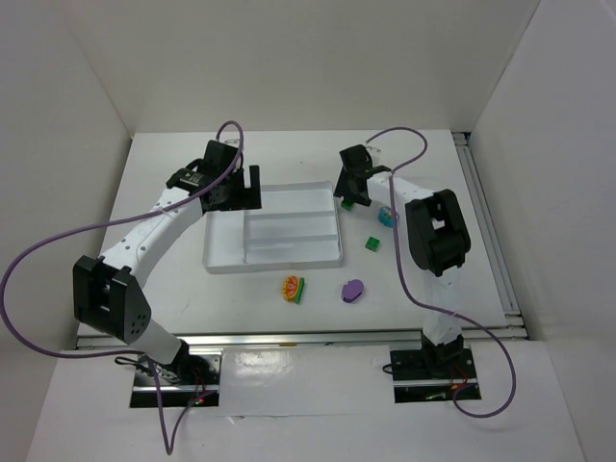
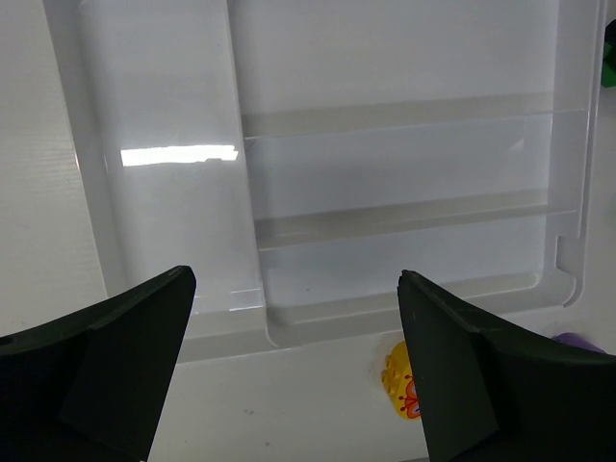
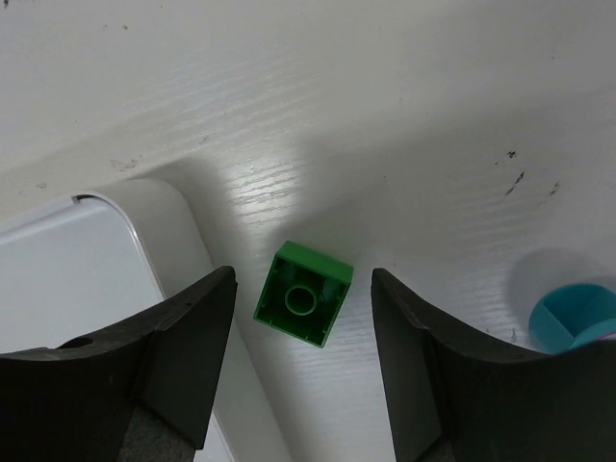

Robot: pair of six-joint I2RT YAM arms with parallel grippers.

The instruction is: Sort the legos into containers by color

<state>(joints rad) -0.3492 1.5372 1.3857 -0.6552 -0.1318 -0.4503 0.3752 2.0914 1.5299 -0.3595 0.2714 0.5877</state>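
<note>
- The tabletop [image 1: 173,298] is pale and carries everything here.
- The white tray [image 1: 223,252] sits mid-table, and I can see nothing in its compartments.
- The left pincer [image 2: 296,277] hangs spread wide over the tray and holds nothing.
- The right pincer [image 3: 303,279], plainly the nearer one, stands with its jaws apart astride a green cube [image 3: 304,296]. There is a gap on either side and nothing is gripped.
- The green cube lies directly between those jaws, on the tabletop just beside the tray's rounded corner. It is squarish, with no long axis, and turned slightly askew.
</note>
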